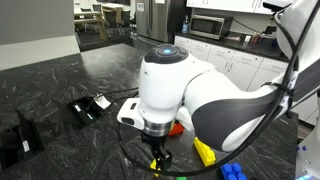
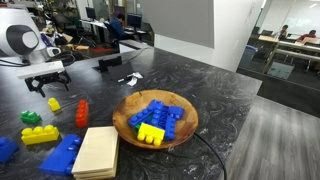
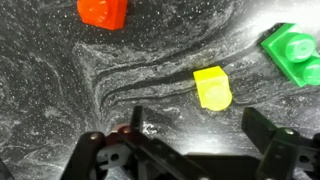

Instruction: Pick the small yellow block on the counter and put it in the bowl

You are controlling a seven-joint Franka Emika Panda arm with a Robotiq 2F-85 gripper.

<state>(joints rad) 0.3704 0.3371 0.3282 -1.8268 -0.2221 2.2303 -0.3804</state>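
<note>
My hand (image 3: 200,128) hangs over the dark surface (image 2: 235,90) with its fingers (image 3: 140,120) spread apart and nothing between them. The small yellow block (image 3: 212,88) lies on the stone just beyond the fingertips, untouched. A red block (image 3: 103,12) and a green block (image 3: 295,55) lie further out, one to each side. In an exterior view the bowl (image 2: 190,125) sits near the surface's edge by the grey floor — blue and yellow bricks (image 2: 155,118) inside it, well apart from my hand.
</note>
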